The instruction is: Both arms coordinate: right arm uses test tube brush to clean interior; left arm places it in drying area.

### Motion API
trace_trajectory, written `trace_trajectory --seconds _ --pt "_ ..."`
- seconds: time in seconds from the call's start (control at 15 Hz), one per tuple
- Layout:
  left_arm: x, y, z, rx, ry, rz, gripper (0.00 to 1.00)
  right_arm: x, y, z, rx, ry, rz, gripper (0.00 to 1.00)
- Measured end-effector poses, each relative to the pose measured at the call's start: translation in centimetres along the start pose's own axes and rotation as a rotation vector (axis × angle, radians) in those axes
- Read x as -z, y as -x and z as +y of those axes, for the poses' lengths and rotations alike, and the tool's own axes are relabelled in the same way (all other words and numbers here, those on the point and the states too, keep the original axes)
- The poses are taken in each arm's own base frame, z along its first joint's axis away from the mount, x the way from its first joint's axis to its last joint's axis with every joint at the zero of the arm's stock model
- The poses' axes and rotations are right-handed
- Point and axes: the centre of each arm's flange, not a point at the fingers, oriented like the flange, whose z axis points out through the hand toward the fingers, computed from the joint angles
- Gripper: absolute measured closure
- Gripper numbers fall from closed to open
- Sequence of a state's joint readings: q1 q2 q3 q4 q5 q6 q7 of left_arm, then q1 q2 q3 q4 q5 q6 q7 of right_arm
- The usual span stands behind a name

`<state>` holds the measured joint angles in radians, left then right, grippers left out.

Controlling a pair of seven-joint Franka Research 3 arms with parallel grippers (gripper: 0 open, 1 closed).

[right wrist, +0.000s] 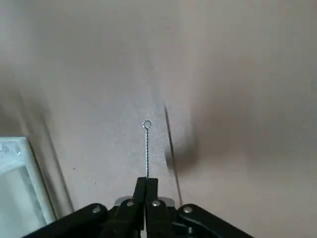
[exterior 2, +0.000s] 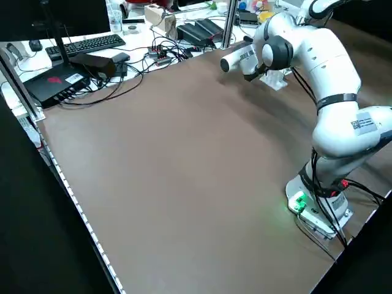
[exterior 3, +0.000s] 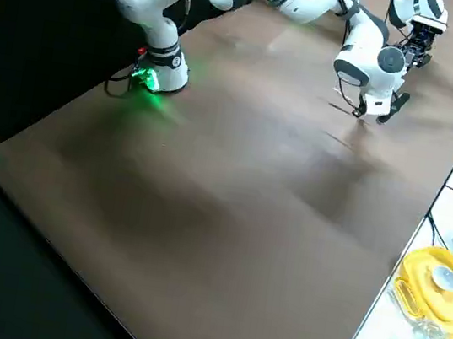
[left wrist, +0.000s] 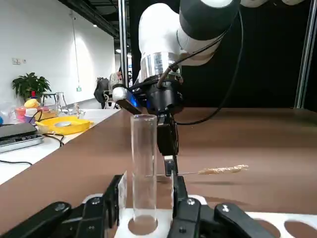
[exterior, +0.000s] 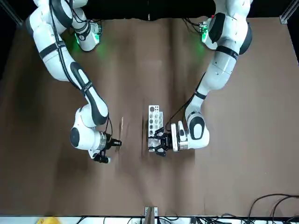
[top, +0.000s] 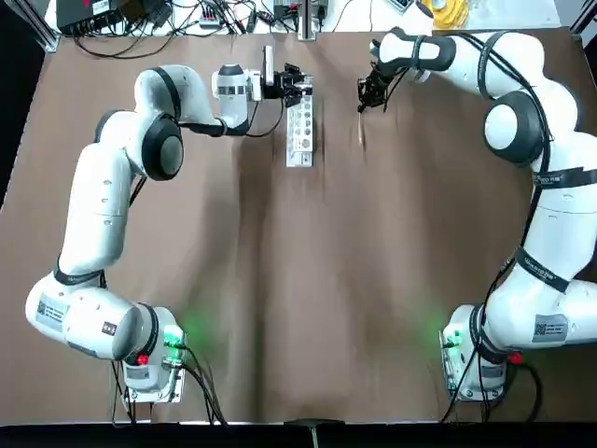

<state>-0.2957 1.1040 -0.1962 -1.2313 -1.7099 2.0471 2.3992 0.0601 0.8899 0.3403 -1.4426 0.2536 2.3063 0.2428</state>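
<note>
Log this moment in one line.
left gripper: open around test tube upright in rack | right gripper: shut on brush

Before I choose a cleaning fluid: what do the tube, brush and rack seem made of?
Test tube: probably clear glass, glossy, as the background shows through; clear plastic is possible.
Brush: twisted shiny metal wire, looped at its end, with tan bristles of unclear fibre.
Rack: likely white plastic, evenly coloured.

The place I work in presents as a robotics lab: my white arms (top: pixel 93 205) stand bolted to a covered table (top: pixel 308 355), beside a bench with a keyboard (exterior 2: pixel 95 45), a monitor (exterior 2: pixel 27 21) and tangled cables (exterior 2: pixel 147 61); a glass tube (left wrist: pixel 144 166) stands over a holed rack (top: pixel 299 135).
</note>
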Motion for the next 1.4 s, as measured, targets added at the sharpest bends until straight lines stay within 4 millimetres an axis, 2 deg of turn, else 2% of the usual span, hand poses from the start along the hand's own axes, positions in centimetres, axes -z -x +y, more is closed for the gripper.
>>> trace_trajectory --seconds 0.27,0.33,0.4,0.47,0.6,0.73,0.87,1.0,1.07,1.13,1.27,1.4 --pt "0.1 0.0 0.0 0.000 -0.001 -0.002 0.54 -0.6 0.0 0.5 -0.008 0.001 0.009 0.95" --pt "0.1 0.1 -0.1 0.000 -0.002 -0.003 0.61 -0.6 -0.1 0.5 -0.009 0.000 0.009 0.91" --pt "0.2 0.1 -0.1 0.000 -0.003 -0.006 0.68 -0.6 -0.1 0.5 -0.009 0.000 0.010 0.83" --pt "0.3 0.1 -0.2 0.003 -0.005 -0.008 0.68 -0.6 -0.1 0.5 -0.009 0.000 0.010 0.74" --pt "0.4 0.2 -0.3 0.016 -0.008 -0.011 0.75 -0.6 -0.1 0.5 -0.009 0.000 0.011 0.56" --pt "0.6 0.2 -0.4 0.025 -0.010 -0.013 0.75 -0.4 -0.1 0.4 -0.009 -0.001 0.014 0.37" --pt "0.7 0.2 -0.5 0.030 -0.012 -0.015 0.76 0.7 -0.4 0.3 -0.008 -0.001 0.022 0.20" --pt "0.7 0.2 -0.5 0.030 -0.012 -0.015 0.77 3.1 -0.9 0.9 -0.013 0.007 0.007 0.19" --pt "0.7 0.2 -0.5 0.030 -0.012 -0.015 0.77 4.9 -1.2 1.3 -0.006 0.024 -0.001 0.19" --pt "0.7 0.2 -0.5 0.030 -0.012 -0.015 0.77 7.0 -1.3 1.7 0.010 0.059 -0.006 0.15" --pt "0.7 0.1 -0.5 0.028 -0.012 -0.016 0.77 11.5 -1.0 2.6 0.028 0.124 -0.036 0.01" --pt "0.7 -0.1 -0.6 0.024 -0.013 -0.015 0.77 16.7 -0.5 3.3 0.016 0.148 -0.062 0.00"
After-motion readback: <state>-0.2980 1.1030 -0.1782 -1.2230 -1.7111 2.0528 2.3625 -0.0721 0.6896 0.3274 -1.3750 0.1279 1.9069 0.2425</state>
